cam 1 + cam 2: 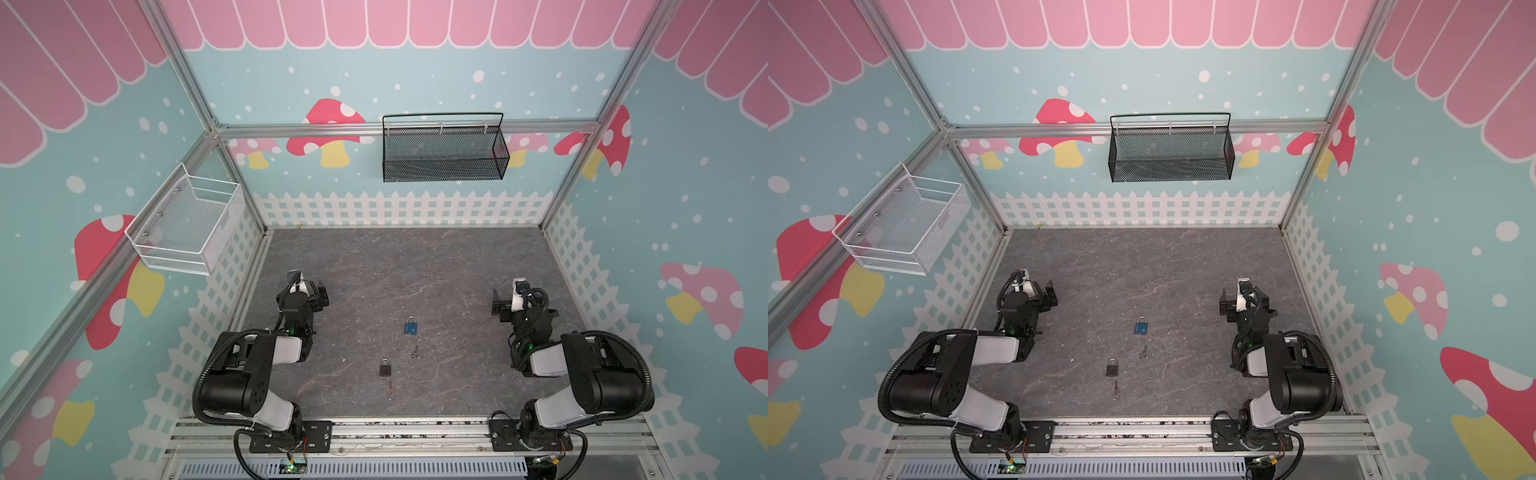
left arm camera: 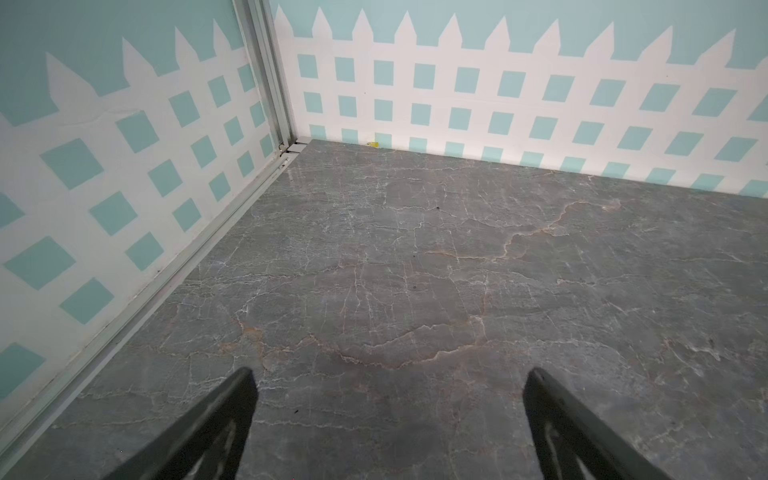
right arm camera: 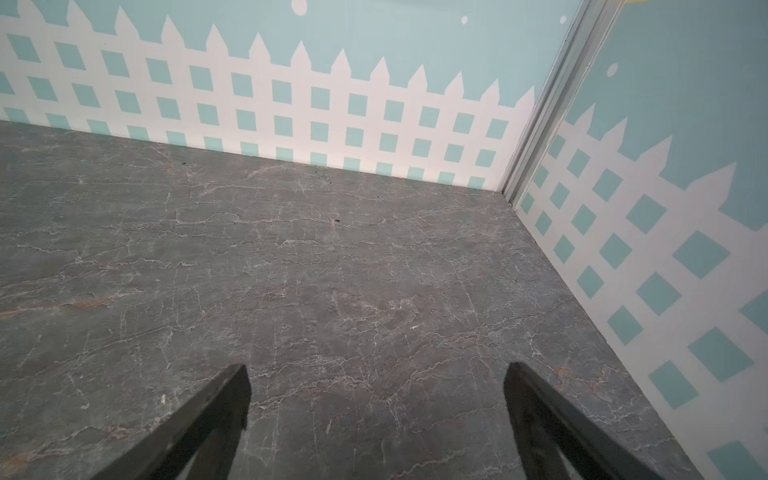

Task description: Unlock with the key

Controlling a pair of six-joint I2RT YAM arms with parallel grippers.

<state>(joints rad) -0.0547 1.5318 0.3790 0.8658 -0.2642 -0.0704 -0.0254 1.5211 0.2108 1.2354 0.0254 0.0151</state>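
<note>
The left gripper and right gripper are both wide open and empty. On the bench between them lie a blue padlock with a key just beside it, and a dark padlock with a second key — all well apart from either gripper.

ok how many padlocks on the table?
2. The blue padlock lies around the middle of the grey stone-look table; the dark grey padlock lies nearer the front, slightly left of it. Nothing looks able to hide a third.
</note>
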